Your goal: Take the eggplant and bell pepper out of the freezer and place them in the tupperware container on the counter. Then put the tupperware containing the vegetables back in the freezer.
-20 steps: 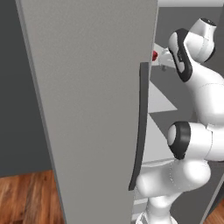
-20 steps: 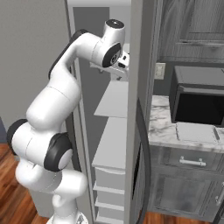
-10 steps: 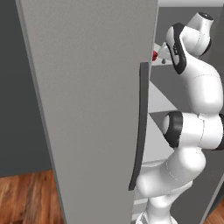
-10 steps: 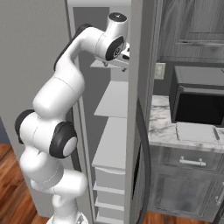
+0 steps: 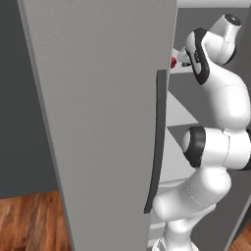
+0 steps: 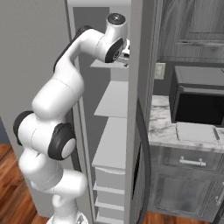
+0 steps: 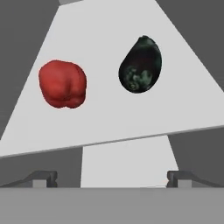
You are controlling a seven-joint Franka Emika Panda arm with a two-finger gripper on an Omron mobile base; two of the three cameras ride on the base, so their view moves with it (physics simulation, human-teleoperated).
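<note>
Ahead of the hand (image 7: 112, 177), on an upper white shelf (image 7: 109, 118) inside the freezer (image 5: 98, 122), lay both vegetables, apart from each other and neither touched. The eggplant (image 7: 140, 64) sat beyond the fingertips and a little toward the right finger's side, its long axis running mostly away from the hand with a slight lean, so the narrow width faced the jaws. The bell pepper (image 7: 63, 83) lay toward the left finger's side and somewhat closer to the hand than the eggplant. In the hand view the two dark fingertips (image 7: 41, 177) stood far apart at the bottom, spread as wide as they go, with nothing between them: the hand held nothing. From the right base view the hand (image 6: 124, 53) was up at the top shelf (image 6: 105, 64), just inside the freezer's open front. The tupperware container (image 6: 196, 132) waited on the worktop (image 6: 164, 127) in front of the microwave (image 6: 199, 101), off to the hand's right and well below it. Judging by this, either vegetable was within reach of a short advance; the eggplant would need the hand shifted toward its right finger, the pepper toward its left.
</note>
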